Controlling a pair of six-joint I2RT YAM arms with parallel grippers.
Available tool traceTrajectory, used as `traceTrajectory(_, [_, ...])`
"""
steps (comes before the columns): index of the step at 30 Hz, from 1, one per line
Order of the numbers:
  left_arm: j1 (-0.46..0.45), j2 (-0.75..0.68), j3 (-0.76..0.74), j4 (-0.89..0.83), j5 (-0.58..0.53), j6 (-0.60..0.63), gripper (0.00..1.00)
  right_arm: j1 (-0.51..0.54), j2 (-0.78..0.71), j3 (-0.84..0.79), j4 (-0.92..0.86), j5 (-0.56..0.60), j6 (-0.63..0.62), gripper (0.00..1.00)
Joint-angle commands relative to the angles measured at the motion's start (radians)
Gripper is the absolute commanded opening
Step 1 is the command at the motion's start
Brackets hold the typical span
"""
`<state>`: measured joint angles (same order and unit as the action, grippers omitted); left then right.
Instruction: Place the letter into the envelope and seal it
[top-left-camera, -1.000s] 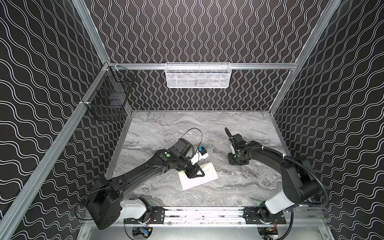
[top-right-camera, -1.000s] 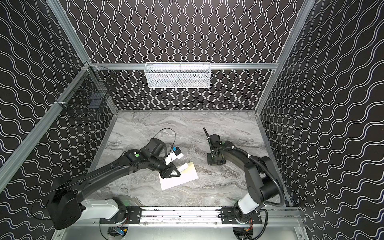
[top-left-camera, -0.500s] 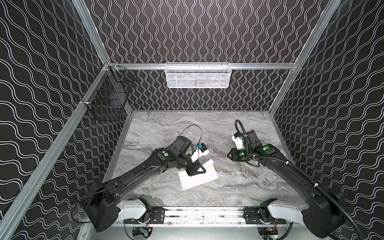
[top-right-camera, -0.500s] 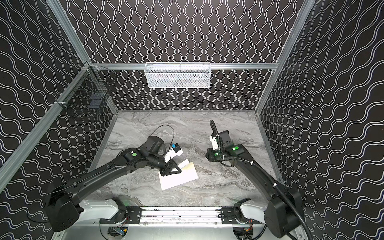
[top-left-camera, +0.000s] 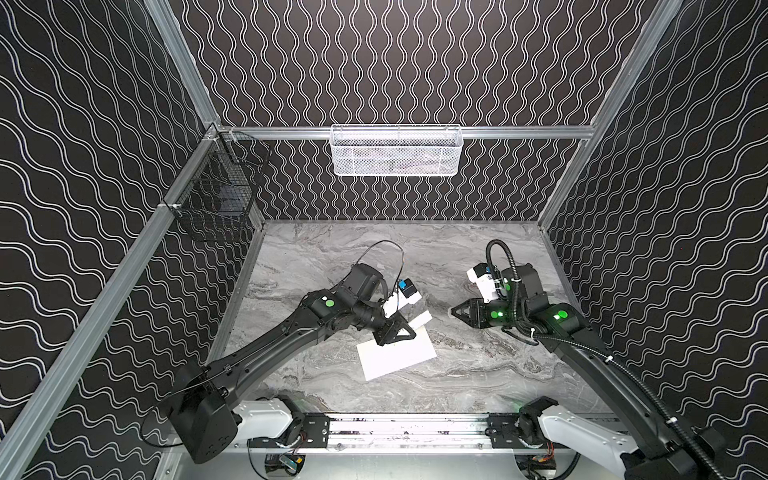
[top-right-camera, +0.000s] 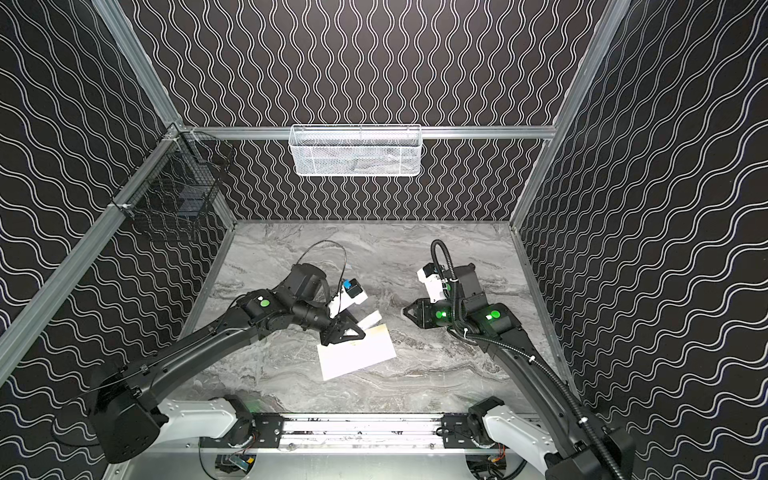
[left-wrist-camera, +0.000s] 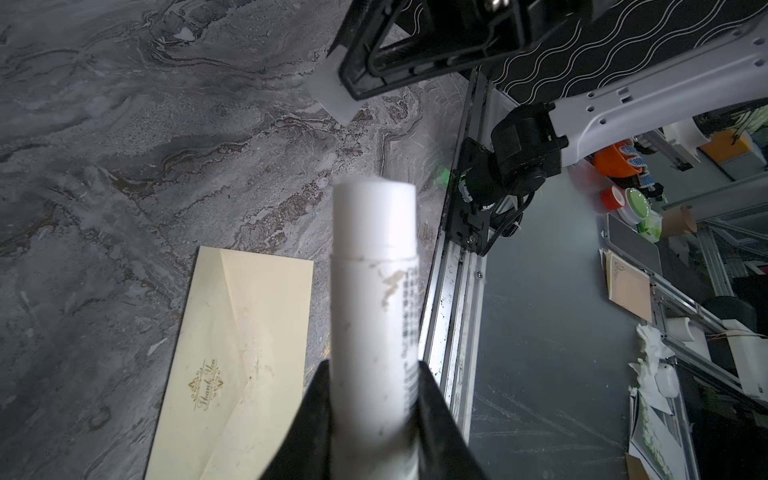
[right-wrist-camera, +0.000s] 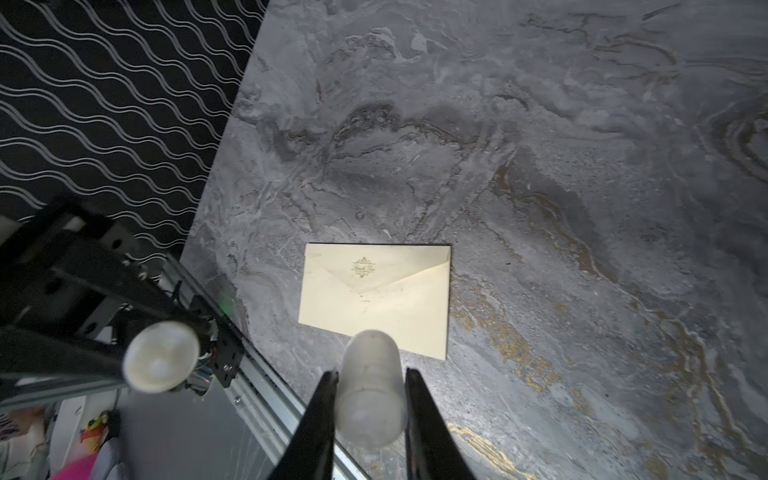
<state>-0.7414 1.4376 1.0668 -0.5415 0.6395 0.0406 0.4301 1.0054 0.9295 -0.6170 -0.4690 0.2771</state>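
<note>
the envelope (top-left-camera: 397, 353) lay flat on the marble table (top-left-camera: 332, 257), toward the front and a little left of the middle. its pointed flap was folded down over the back, and whatever it held was hidden from me. on the back rail hung a white mesh basket (top-left-camera: 395, 149), its contents too faint to make out. a black wire basket (top-left-camera: 216, 203) hung on the left rail with a dark shape low inside that i could not name.

in the left wrist view a gold emblem (left-wrist-camera: 205, 384) on the flap read "thank you" under a small ornament. the white tube (left-wrist-camera: 374, 257) carried a strip of fine print, too blurred to read.

my left gripper (left-wrist-camera: 372, 370) was pinched around that tube's body, its narrower neck bare and pointing away from me. the arm stretched low from the front left corner, so the gripper hung over the envelope's far edge; i could not tell whether it touched the paper. my right gripper (right-wrist-camera: 371, 374) was pressed onto a cloudy, translucent cap (right-wrist-camera: 370, 386). that arm rose from the front right, bent at the elbow, and aimed the cap leftward at the tube's open end (right-wrist-camera: 162, 357), near it but apart.
</note>
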Motion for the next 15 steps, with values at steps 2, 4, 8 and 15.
traceTrajectory(2, [0.009, -0.011, -0.001, 0.031, 0.038, 0.023, 0.0, 0.001, -0.042, 0.0, 0.046, -0.162, -0.024, 0.18])
traceTrajectory(4, [0.011, -0.012, -0.005, 0.044, 0.058, 0.015, 0.0, 0.001, -0.08, -0.026, 0.107, -0.23, -0.011, 0.18])
traceTrajectory(8, [0.011, -0.009, -0.004, 0.06, 0.099, 0.011, 0.0, 0.0, -0.126, -0.079, 0.249, -0.314, 0.041, 0.17])
traceTrajectory(15, [0.011, -0.03, -0.016, 0.074, 0.121, 0.018, 0.0, 0.001, -0.088, -0.046, 0.251, -0.43, 0.012, 0.16])
